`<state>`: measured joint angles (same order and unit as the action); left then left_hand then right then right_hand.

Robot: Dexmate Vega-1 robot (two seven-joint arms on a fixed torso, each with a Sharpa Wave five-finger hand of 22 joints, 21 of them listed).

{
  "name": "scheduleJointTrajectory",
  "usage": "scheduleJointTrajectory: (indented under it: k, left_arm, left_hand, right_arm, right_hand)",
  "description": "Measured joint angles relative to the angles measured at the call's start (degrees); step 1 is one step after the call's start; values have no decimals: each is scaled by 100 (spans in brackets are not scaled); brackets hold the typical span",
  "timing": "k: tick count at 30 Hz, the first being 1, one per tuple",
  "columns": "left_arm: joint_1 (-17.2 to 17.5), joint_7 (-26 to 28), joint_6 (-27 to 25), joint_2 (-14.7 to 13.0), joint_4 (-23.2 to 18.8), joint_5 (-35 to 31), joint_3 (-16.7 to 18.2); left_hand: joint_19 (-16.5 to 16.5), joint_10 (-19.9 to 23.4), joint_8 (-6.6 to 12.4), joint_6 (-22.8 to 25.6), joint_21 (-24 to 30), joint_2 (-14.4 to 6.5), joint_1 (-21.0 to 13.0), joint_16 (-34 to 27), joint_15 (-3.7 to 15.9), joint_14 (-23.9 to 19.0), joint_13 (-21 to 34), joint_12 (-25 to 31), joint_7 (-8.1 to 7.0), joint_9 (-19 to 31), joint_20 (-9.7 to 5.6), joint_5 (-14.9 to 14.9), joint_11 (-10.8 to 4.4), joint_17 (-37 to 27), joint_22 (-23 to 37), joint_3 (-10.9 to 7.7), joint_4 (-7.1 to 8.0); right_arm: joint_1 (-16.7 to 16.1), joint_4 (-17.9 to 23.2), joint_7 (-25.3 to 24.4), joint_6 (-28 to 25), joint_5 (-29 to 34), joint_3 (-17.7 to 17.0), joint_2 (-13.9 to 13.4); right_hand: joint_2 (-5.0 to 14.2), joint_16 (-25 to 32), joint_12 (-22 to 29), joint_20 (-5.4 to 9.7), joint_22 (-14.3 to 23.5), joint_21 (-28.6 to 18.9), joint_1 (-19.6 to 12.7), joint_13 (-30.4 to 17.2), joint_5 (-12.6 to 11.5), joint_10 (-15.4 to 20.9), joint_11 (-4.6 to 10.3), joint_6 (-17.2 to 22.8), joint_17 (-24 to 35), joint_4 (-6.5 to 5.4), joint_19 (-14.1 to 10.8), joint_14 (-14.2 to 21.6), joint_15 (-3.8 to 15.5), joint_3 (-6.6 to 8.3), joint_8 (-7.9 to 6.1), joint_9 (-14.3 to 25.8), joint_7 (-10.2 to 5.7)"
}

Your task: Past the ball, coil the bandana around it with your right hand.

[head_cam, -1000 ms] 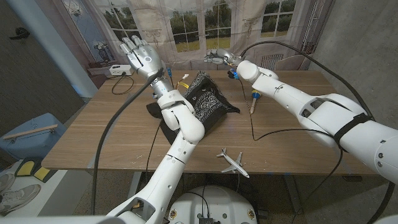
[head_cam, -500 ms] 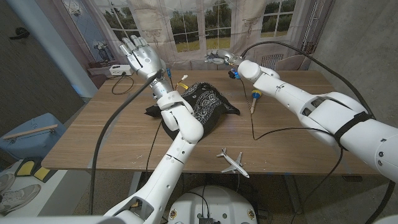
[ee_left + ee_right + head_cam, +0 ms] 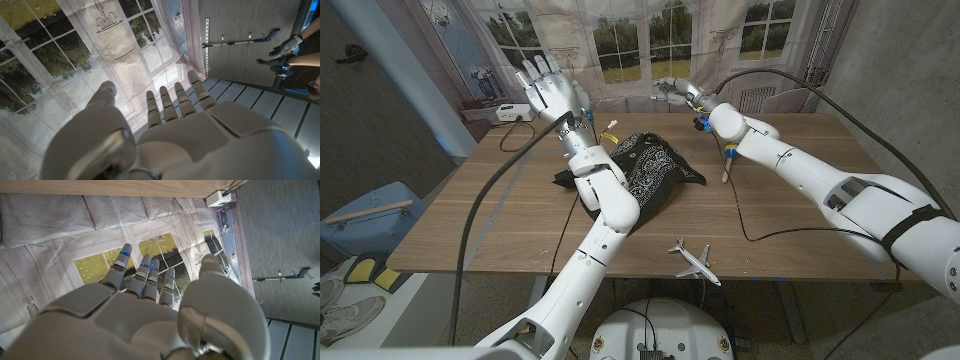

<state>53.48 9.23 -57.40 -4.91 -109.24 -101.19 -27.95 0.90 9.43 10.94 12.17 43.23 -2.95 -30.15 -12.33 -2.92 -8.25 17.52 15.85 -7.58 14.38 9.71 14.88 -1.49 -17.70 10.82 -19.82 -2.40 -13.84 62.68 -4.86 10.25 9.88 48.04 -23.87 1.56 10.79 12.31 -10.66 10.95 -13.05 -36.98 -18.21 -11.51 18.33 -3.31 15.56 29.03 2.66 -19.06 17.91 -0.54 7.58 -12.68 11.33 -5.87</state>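
The black bandana [image 3: 650, 170] with white paisley print lies in a rumpled heap at the table's middle, partly behind my left forearm. Whatever is under the cloth is hidden. My right hand [image 3: 674, 90] hovers past the table's far edge, beyond the bandana and apart from it, with its fingers out and nothing in them. In the right wrist view the right hand [image 3: 150, 310] points at the window backdrop. My left hand [image 3: 549, 93] is raised high over the table's far left, fingers spread and holding nothing. It also appears as the left hand [image 3: 170, 135] in the left wrist view.
A white toy airplane [image 3: 693, 261] lies near the front edge. A yellow-handled tool [image 3: 727, 163] lies right of the bandana, with a black cable looping past it. A white box [image 3: 508, 114] sits at the far left corner. A person's gloved hand [image 3: 284, 50] appears in the left wrist view.
The bandana's raised peak has dropped and the cloth now lies lower and flatter. My right hand has drawn slightly right, away from the cloth. The left hand stays raised.
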Motion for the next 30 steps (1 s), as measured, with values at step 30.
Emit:
scheduleJointTrajectory:
  k: [30]
  left_arm:
    - [789, 338, 808, -1275, -2740, 5810, 992]
  left_hand:
    - [886, -541, -81, -678, -619, 89, 956, 153, -456, 703, -264, -335, -50, -373, 256, -389, 232, 361, -16, 287, 287]
  right_arm:
    - [-543, 1190, 1076, 513, 597, 145, -789]
  right_hand:
    - [-46, -15, -146, -160, -52, 228, 629, 197, -229, -1500, 229, -693, -862, -73, 1077, -1672, -291, -426, 80, 41, -641]
